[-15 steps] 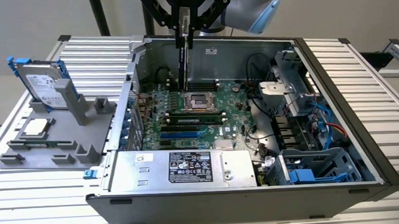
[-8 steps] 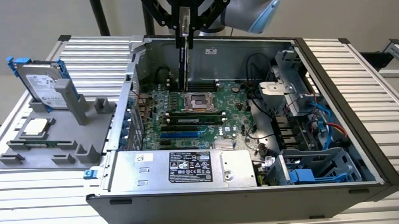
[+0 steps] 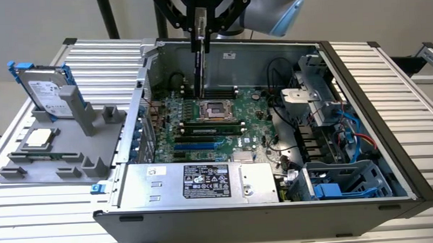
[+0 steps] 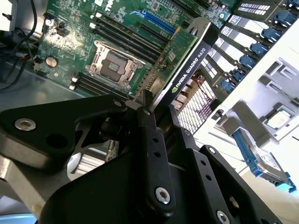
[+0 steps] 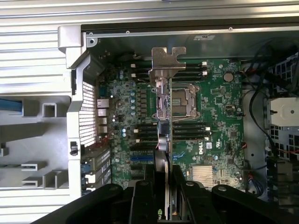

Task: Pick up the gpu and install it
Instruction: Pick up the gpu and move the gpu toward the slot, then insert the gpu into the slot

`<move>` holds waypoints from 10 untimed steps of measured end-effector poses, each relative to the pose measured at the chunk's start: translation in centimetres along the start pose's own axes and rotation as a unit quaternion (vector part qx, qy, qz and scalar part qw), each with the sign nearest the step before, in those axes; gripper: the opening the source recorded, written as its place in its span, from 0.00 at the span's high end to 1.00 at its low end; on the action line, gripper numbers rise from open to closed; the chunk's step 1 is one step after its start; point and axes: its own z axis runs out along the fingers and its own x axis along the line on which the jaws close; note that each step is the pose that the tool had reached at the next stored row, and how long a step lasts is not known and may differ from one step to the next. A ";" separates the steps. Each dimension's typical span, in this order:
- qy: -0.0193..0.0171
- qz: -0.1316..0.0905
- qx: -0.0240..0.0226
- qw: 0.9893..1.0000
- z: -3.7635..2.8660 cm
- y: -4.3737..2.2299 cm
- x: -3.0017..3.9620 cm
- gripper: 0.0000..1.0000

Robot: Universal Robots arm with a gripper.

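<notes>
The fingers [image 4: 149,135] are clenched on the gpu [image 4: 187,60], which hangs on edge straight below them, over the motherboard [image 3: 260,125]. Its long axis is level, silver bracket [image 5: 166,65] at one end. That end is above the open CPU socket [image 3: 217,109]; a slip could gouge its contacts

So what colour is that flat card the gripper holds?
The gpu card is green one side, black the other; second wrist view.

exterior view overlooks the open case [image 3: 263,222] from above; both wrist views closely face its motherboard [image 4: 65,37] [image 5: 219,107].
</notes>
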 end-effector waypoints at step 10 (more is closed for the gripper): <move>0.000 0.000 0.000 1.000 0.00 0.08 -0.78 1.00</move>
